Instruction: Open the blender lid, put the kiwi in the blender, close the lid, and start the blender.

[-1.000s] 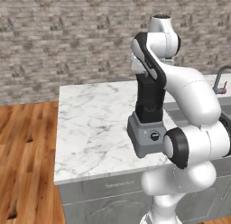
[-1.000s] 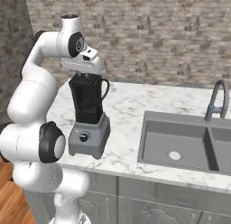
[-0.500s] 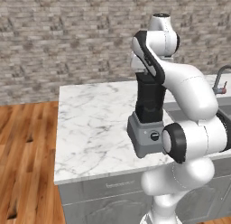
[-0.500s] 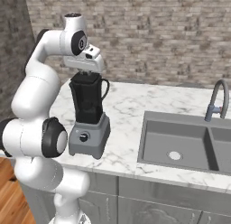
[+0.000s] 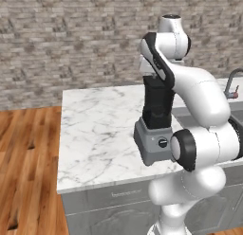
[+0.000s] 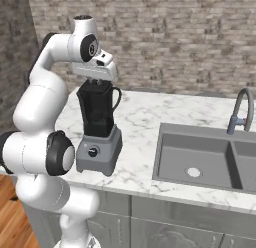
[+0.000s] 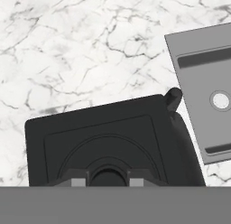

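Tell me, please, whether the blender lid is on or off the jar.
On. In the hand view the blender lid lies flat across the jar top of the blender.

light: even, bright, rendered | shadows: faint | glare: none | focus: sharp, undistorted

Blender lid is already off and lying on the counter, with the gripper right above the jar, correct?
Not quite. The blender lid is not off: the hand view shows it seated on top of the blender. The rest holds: the gripper is right above the jar in the right base view.
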Robot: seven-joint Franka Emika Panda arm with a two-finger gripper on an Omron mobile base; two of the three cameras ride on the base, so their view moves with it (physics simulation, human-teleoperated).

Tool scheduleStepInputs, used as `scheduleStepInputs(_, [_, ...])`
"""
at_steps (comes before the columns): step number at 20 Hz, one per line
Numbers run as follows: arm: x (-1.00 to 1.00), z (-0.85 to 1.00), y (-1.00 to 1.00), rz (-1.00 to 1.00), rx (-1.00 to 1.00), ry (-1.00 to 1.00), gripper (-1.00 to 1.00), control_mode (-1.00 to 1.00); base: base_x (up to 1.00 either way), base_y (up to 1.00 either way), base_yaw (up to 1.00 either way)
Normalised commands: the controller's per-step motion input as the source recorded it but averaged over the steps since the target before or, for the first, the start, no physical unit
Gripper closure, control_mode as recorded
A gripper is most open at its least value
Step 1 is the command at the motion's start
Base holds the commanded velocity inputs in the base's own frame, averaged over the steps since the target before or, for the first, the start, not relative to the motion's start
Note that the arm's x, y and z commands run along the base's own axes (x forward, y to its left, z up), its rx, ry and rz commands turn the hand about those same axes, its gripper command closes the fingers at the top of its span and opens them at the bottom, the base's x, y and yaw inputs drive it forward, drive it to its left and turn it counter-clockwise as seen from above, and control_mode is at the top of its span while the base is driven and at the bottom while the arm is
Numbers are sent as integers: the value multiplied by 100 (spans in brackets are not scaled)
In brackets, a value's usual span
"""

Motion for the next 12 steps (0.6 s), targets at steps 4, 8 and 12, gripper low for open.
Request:
scheduleStepInputs(4, [31, 3, -10, 0, 0, -5, 100, -100, 0, 0, 0])
scheduleStepInputs(8, [6, 0, -2, 0, 0, -3, 100, -100, 0, 0, 0])
scheduleStepInputs(12, [2, -15, -6, 0, 0, -12, 100, -100, 0, 0, 0])
